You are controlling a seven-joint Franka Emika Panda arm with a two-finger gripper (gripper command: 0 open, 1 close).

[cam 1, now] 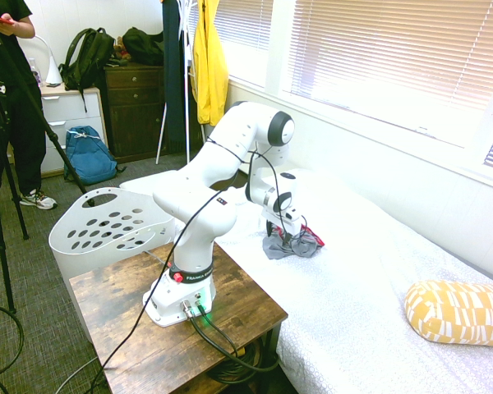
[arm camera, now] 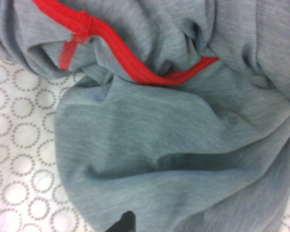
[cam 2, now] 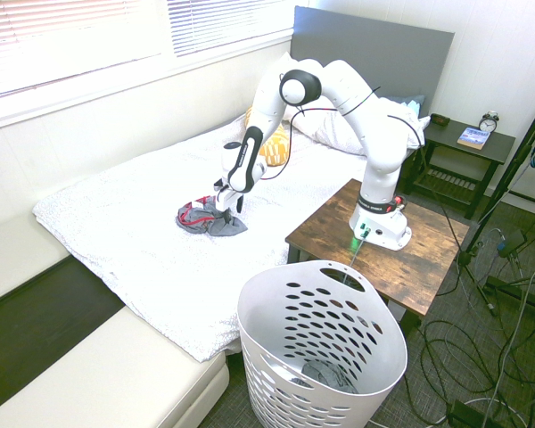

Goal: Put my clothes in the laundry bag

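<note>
The clothes (cam 2: 210,217), a grey bundle with red trim, lie on the bed (cam 2: 143,232) directly under the fingers (cam 2: 229,207), which point straight down and stand apart. The laundry bag (cam 2: 321,343) stands well apart, on the floor beside the worktop (cam 2: 428,254).

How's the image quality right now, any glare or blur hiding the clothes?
First exterior view: window blinds blown out, clothes still readable. Second exterior view: evenly lit, clothes clear under the gripper. Wrist view: very close, grey fabric slightly soft, red trim distinct.
</note>
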